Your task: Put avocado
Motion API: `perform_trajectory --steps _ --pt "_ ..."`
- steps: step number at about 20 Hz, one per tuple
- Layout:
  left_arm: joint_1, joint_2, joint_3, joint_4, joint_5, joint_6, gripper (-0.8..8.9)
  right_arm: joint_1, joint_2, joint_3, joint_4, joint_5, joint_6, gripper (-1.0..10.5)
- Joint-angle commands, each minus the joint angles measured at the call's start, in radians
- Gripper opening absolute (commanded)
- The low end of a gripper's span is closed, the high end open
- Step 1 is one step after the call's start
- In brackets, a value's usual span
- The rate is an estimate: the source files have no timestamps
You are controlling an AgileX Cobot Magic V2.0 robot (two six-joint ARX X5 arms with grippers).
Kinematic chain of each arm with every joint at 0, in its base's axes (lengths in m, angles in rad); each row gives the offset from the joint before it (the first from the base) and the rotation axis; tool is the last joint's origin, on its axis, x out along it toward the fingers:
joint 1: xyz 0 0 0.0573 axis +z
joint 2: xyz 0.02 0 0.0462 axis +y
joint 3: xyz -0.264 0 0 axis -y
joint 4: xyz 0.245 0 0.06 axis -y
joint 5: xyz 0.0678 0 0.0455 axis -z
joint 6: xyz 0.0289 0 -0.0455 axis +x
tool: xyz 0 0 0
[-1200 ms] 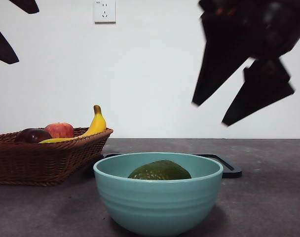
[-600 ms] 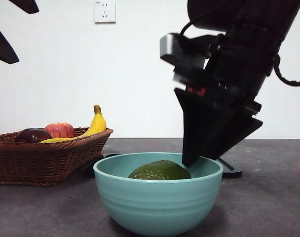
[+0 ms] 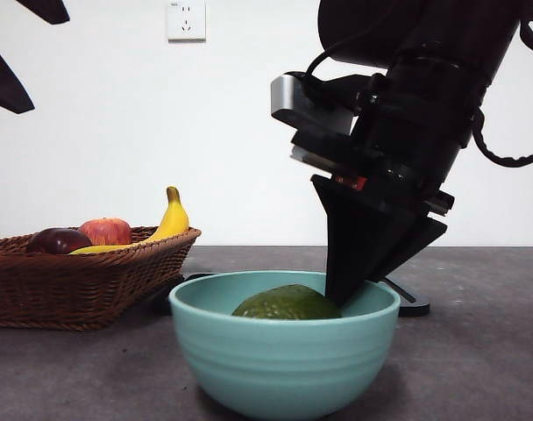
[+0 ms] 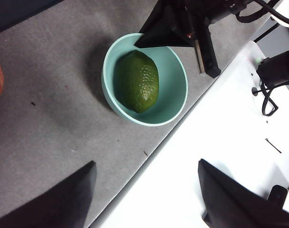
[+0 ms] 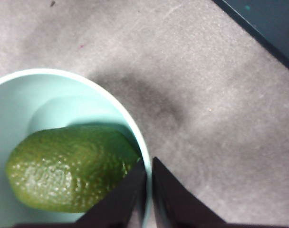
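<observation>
The dark green bumpy avocado [image 3: 287,303] lies in a teal bowl [image 3: 284,360] at the table's front centre. It also shows in the left wrist view [image 4: 136,80] and the right wrist view [image 5: 68,168]. My right gripper [image 3: 341,294] comes down from the upper right to the bowl's right rim [image 5: 135,128]. Its jaws are pressed together on the rim [image 5: 149,161], one inside next to the avocado, one outside. My left gripper [image 4: 145,164] is open and empty, high above the table, and shows as black tips at the top left [image 3: 3,79].
A wicker basket [image 3: 74,281] stands at the left with a banana [image 3: 172,219], a red apple [image 3: 106,231] and a dark purple fruit [image 3: 58,239]. A flat black tray [image 3: 407,303] lies behind the bowl. The table's white front edge [image 4: 206,142] is close to the bowl.
My right gripper came down from high at the right to the bowl's right rim and closed on it. The bowl shifted slightly right. The left arm has not moved.
</observation>
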Motion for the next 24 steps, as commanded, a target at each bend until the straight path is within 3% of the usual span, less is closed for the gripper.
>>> perform_trajectory --steps 1,5,9,18,24 --pt "-0.006 0.006 0.005 0.007 0.006 0.009 3.42 0.011 0.015 0.047 -0.007 -0.017 0.038 0.1" --pt "-0.006 0.006 0.005 0.006 0.006 0.009 3.42 -0.007 0.014 0.166 -0.078 -0.002 0.037 0.1" --pt "-0.006 0.006 0.005 0.007 0.006 0.008 3.42 -0.094 0.065 0.303 -0.118 -0.005 0.012 0.1" --pt "-0.006 0.006 0.005 0.006 0.007 0.005 3.42 -0.278 0.441 0.718 -0.211 -0.006 -0.054 0.1" --pt "-0.006 0.006 0.005 0.006 0.006 0.005 3.42 -0.326 0.569 0.772 -0.192 -0.032 -0.053 0.1"
